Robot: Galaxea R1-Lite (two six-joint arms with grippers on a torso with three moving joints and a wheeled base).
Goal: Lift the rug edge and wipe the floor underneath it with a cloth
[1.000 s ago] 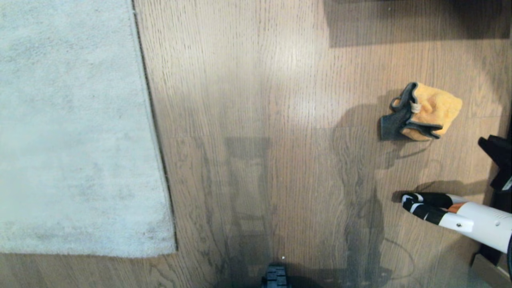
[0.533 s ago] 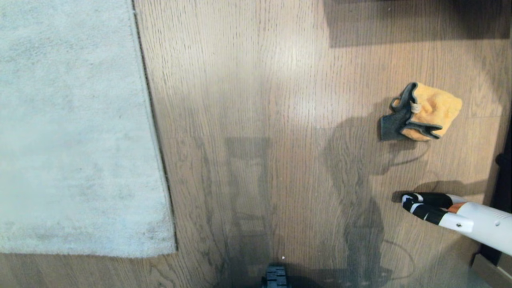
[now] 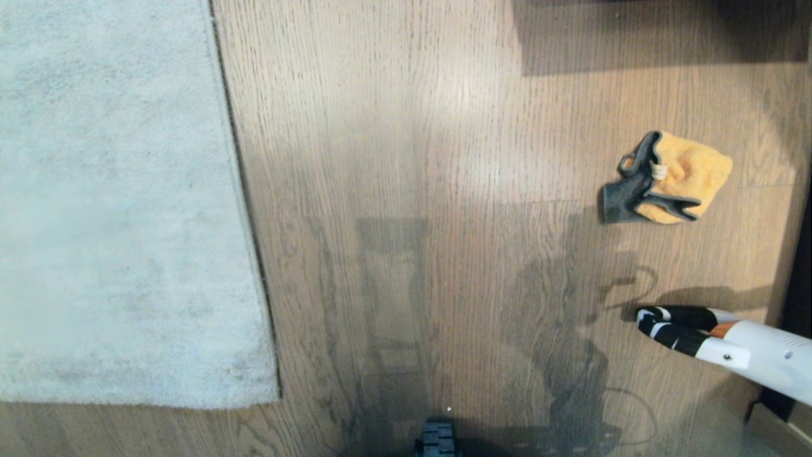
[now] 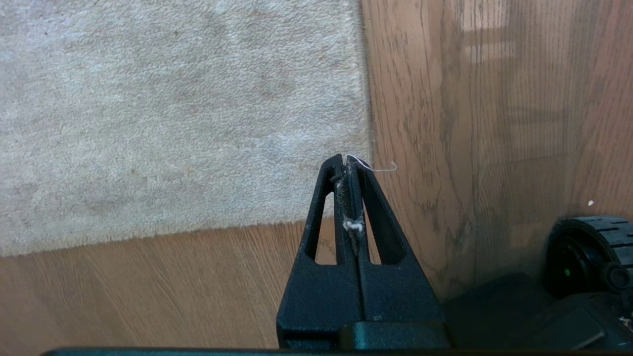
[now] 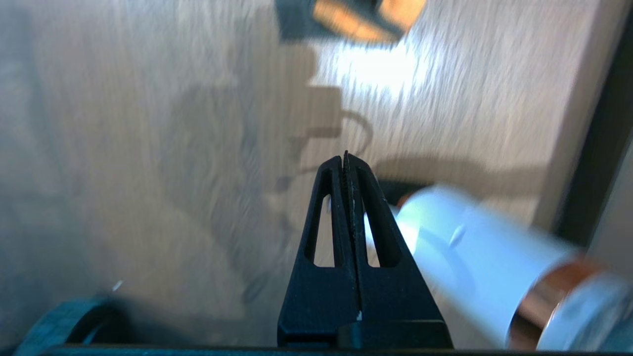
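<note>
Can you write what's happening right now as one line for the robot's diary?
rug edge: flat on floor | cloth: lying free, unheld | left gripper: shut, empty, above rug corner | right gripper: shut, empty

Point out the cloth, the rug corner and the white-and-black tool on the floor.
cloth (image 3: 688, 174), head view, on its orange fluffy face.
rug corner (image 3: 266, 393), head view, on the pile just inside the corner.
white-and-black tool (image 3: 761, 355), head view, on its white body.
</note>
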